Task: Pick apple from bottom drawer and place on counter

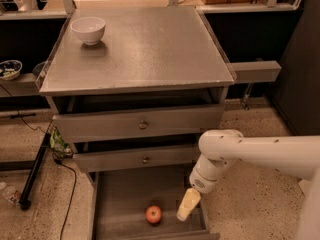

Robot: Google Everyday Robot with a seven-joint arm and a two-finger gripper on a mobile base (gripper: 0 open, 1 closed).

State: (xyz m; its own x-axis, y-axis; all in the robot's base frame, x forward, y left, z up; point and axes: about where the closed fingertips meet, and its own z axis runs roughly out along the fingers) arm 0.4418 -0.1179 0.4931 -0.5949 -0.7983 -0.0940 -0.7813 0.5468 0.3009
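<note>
- The bottom drawer is open at the foot of the cabinet, and its flat grey floor is exposed.
- The apple rests on the drawer floor near the front lip, roughly midway across the width. It is red-orange with a paler patch.
- The claw is cream-coloured and points down into the right-hand part of the bottom drawer. It is just beside the apple on the apple's right, with a visible gap between them.
- Whether the claw is open or closed cannot be told, and nothing is seen held in it.
- The white arm enters from the right edge and bends down at a rounded joint above the claw.
- Two upper drawers, each with a small round knob, sit above the bottom drawer. The top one and the middle one are both partly pulled out.
- The bench is the grey metal top of the cabinet.
- A white bowl stands upright near the far left corner of the bench.
- A narrow grey ledge projects from the right side of the cabinet.
- The speckled floor surrounds the cabinet.
</note>
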